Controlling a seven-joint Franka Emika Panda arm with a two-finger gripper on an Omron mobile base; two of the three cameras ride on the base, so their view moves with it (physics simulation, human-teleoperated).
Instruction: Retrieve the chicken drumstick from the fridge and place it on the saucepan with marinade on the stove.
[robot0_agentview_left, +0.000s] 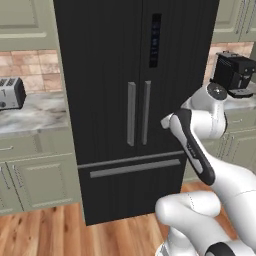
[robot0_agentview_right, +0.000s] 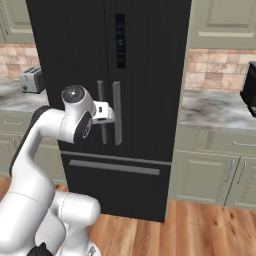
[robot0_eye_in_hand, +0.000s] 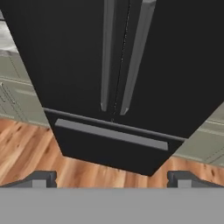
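The fridge (robot0_agentview_left: 130, 100) is shut, both doors closed, so opening it is the step in hand; the drumstick is presumably inside. The gripper (robot0_eye_in_hand: 112, 179) is spread wide, holding nothing. Next it must close on one of the two upright handles (robot0_eye_in_hand: 135, 57); one drawer bar sits below

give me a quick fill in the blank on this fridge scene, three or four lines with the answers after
1. Both upper doors of the fridge are ____.
2. The end effector has its fingertips spread wide, so it is ____.
3. On the counter to the left of the fridge stands a silver ____.
4. Below the two vertical handles runs one horizontal ____ on the drawer.

Missing words: shut; open; toaster; handle
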